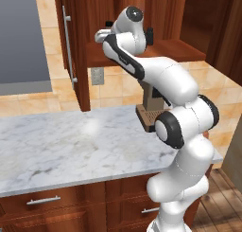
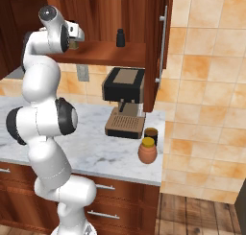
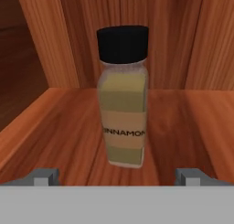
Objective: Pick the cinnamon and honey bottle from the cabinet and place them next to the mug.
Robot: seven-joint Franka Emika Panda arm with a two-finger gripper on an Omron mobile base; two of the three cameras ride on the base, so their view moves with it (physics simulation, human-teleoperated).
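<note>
The cinnamon (image 3: pixel 122 99), a slim tan bottle with a black cap, stands upright on the cabinet shelf (image 3: pixel 55 122) straight ahead in the hand view. My gripper (image 3: pixel 118 175) is open; its fingertips (image 3: pixel 45 176) sit wide apart, just short of the bottle and not touching it. From the base views the gripper (image 1: pixel 101 36) (image 2: pixel 72 40) reaches into the open cabinet (image 1: pixel 179 50) (image 2: pixel 110 52). The honey bottle (image 2: pixel 147 151), orange-brown with a yellow lid, stands on the counter right beside the dark mug (image 2: pixel 151 135).
A small all-black bottle (image 2: pixel 120 37) stands on the shelf to the right. A coffee machine (image 2: pixel 124 102) sits on the marble counter (image 1: pixel 71 141) under the cabinet. The open cabinet doors carry silver bar handles (image 1: pixel 68 46) (image 2: pixel 162 42). Drawers (image 1: pixel 42 201) lie below.
</note>
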